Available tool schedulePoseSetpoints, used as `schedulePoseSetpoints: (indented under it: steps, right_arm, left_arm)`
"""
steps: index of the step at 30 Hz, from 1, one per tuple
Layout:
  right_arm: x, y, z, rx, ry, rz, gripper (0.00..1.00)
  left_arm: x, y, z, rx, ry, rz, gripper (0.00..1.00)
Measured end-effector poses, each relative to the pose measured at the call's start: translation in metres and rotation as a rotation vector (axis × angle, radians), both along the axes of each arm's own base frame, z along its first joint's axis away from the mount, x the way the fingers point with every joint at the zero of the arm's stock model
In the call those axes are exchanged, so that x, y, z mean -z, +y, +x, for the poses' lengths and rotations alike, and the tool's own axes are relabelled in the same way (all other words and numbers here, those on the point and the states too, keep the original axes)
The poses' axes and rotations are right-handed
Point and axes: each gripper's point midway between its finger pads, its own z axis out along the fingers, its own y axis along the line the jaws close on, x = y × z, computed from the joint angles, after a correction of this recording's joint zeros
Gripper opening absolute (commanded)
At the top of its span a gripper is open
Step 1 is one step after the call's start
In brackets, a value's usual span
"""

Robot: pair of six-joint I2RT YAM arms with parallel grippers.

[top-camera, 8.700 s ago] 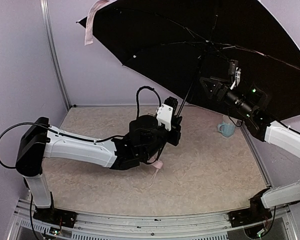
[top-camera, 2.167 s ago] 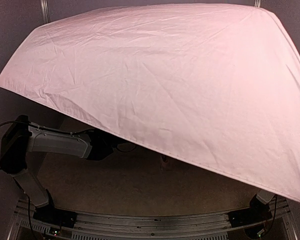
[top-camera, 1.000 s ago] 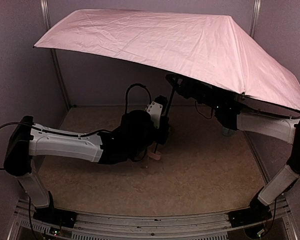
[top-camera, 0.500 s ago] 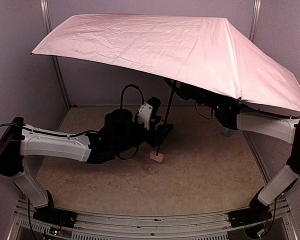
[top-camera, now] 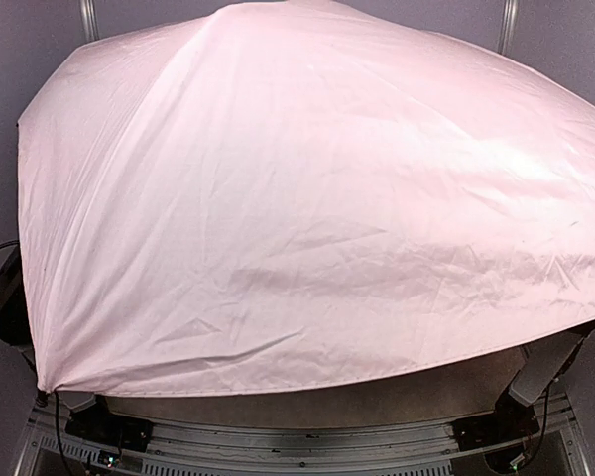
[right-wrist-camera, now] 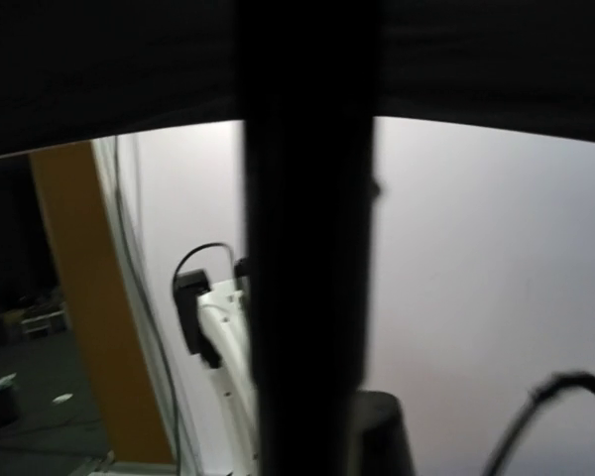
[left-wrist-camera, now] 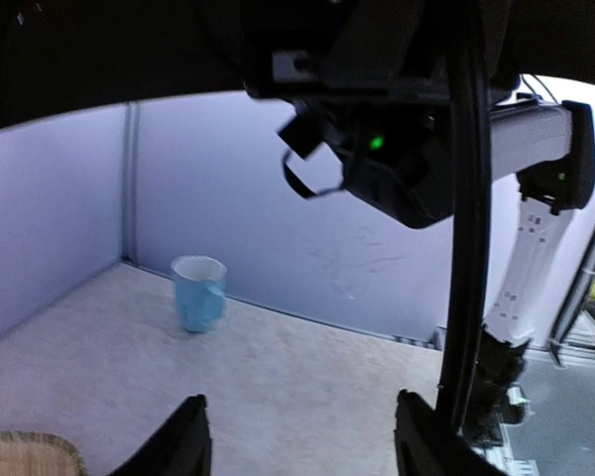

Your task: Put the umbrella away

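Note:
The umbrella's pale pink canopy (top-camera: 307,218) is open and fills nearly the whole top view, hiding both arms' hands and the table. In the left wrist view its thin black shaft (left-wrist-camera: 464,248) runs upright just right of my left gripper (left-wrist-camera: 299,402), which is open with only bare table between its fingers (left-wrist-camera: 186,441). Higher on that shaft sits my right gripper (left-wrist-camera: 397,164), closed round it. The right wrist view shows the shaft (right-wrist-camera: 307,297) close up, under the black underside (right-wrist-camera: 476,59). The handle is out of view.
A light blue cup (left-wrist-camera: 198,291) stands near the back wall. The rounded end of something tan shows at the lower left of the left wrist view. The right arm's white links (left-wrist-camera: 531,248) rise beyond the shaft.
My left gripper opened, let go of the shaft and drew back left. The canopy then tipped toward the top camera and now blocks that view.

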Motion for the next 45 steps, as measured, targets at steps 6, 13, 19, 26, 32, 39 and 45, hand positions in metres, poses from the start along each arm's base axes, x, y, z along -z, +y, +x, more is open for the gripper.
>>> schedulePoseSetpoints:
  steps: [6,13,19,26,32,39,45]
  right_arm:
    - [0.005,0.002,-0.003,-0.036,0.005,-0.022,0.00]
    - [0.010,0.003,-0.009,-0.066,-0.017,-0.050,0.00]
    - [0.016,0.005,-0.007,-0.036,-0.083,-0.081,0.00]
    - [0.013,0.004,-0.009,-0.020,-0.117,-0.077,0.00]
    - [0.008,0.001,-0.013,-0.035,-0.111,-0.064,0.00]
    - [0.007,0.001,-0.014,-0.036,-0.116,-0.059,0.00]
    - [0.009,0.001,0.000,0.030,-0.074,-0.061,0.58]
  left_arm:
    - [0.021,-0.013,-0.011,0.110,0.045,0.026,0.55]
    - [0.016,-0.006,-0.012,0.173,0.051,-0.008,0.57]
    - [0.025,0.007,-0.010,0.198,0.037,0.011,0.67]
    - [0.017,-0.009,-0.051,0.302,-0.067,0.040,0.61]
    - [0.007,-0.026,-0.032,0.241,-0.065,0.050,0.30]
    - [0.012,-0.029,-0.026,0.211,-0.047,0.065,0.00]
    - [0.014,-0.030,-0.013,0.114,0.011,0.072,0.00]
